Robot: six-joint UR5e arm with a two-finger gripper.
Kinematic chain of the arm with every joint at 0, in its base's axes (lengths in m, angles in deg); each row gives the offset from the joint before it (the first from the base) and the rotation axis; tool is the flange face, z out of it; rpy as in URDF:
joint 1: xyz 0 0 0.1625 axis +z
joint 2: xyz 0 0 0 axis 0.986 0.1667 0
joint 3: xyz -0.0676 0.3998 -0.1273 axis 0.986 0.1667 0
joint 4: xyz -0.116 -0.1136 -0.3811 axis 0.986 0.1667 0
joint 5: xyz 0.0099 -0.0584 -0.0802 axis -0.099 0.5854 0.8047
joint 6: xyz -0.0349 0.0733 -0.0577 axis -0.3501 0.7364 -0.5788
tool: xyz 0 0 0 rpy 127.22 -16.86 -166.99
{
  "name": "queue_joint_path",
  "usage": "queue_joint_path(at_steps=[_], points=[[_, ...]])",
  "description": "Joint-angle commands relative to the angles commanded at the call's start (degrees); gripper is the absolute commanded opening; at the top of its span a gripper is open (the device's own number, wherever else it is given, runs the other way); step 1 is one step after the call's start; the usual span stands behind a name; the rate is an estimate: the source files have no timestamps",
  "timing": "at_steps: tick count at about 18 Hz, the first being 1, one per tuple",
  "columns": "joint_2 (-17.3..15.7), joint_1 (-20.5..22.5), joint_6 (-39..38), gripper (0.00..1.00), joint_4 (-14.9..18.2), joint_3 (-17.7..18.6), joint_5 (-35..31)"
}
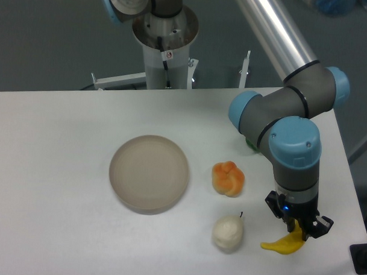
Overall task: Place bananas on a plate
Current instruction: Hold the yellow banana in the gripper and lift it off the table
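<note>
From the fixed camera, the hand (299,229) reaches down at the tabletop's (62,169) near right corner, its fingers clamped on the banana (283,244), whose upper end is hidden between them. The plate (149,172) sits well apart to the left. An orange fruit (228,178) and a pale fruit (228,232) lie between. Something green (251,144) peeks from behind the arm, mostly hidden.

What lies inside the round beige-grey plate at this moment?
Nothing is visible inside the round shallow beige-grey plate; its whole matte surface shows. The curved yellow banana is held above the white table, partly covered by the gripper.
</note>
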Motion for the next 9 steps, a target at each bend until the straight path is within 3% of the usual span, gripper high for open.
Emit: queue_joint_path(at_steps=[9], points=[[-3.6,-0.2,-0.4,0.33,0.7,3.8,0.2]])
